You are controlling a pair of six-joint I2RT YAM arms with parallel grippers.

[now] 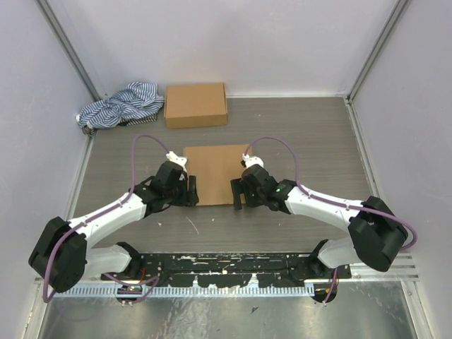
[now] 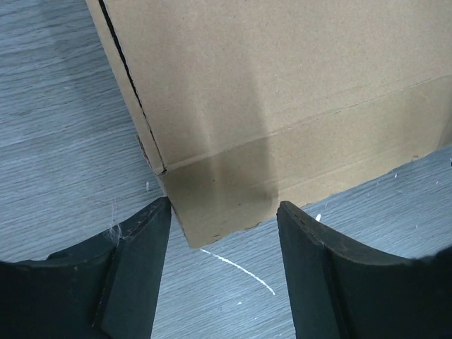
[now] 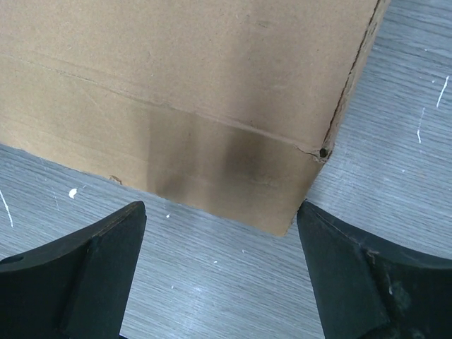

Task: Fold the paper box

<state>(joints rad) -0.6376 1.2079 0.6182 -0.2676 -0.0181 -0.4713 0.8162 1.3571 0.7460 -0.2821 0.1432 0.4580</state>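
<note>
The paper box stands as a closed brown cardboard box in the middle of the table. My left gripper sits low at its near left corner. In the left wrist view that corner of the cardboard points down between the open jaws of the left gripper, and neither finger presses on it. My right gripper is at the near right corner. In the right wrist view the cardboard ends just ahead of the right gripper, which stands open wide and holds nothing.
A closed brown cardboard box stands at the back, left of centre. A crumpled blue-and-white striped cloth lies beside it in the back left corner. Grey walls enclose the table on three sides.
</note>
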